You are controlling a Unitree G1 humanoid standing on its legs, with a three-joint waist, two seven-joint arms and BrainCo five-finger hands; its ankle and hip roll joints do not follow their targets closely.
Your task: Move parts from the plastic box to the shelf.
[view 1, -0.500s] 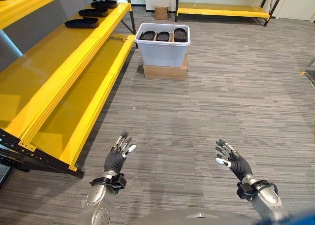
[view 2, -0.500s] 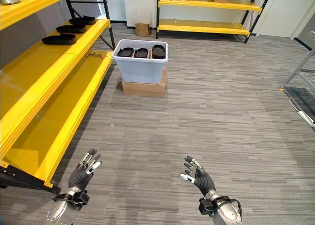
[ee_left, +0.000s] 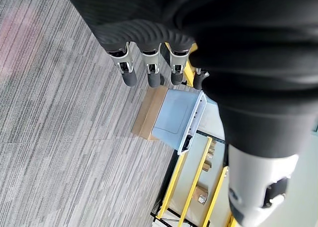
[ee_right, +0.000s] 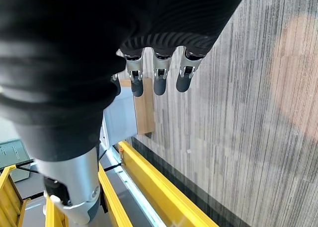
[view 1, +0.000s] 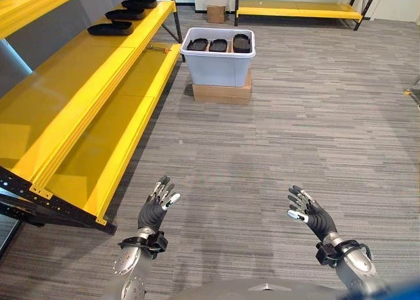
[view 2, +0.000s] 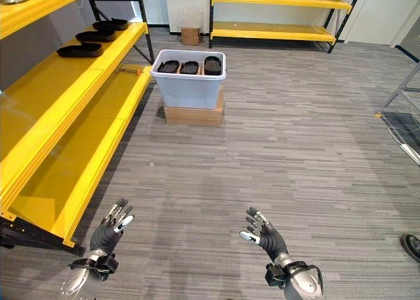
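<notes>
I have both hands up in front of me over the floor (view 1: 275, 149), well short of the work. My left hand (view 1: 156, 210) has its fingers straight and spread and holds nothing; my right hand (view 1: 308, 213) is the same, fingers splayed and empty.

The box (view 1: 218, 65) sits well ahead of me on a cardboard carton (view 1: 221, 93), close to the far end of the shelf (view 1: 85, 83). Three dark parts (view 1: 218, 46) lie side by side in the box, up near its rim; I cannot tell whether more lie beneath them.

On the shelf's middle level, toward its far end, other dark parts (view 1: 110, 29) already lie in a row along the board, so I judge the job partly done. The near stretch of that level and the level below it are bare, so there is room for what remains.

What is left, as I read it: walk up to the box, take a part, carry it to the shelf, and repeat for the rest.
</notes>
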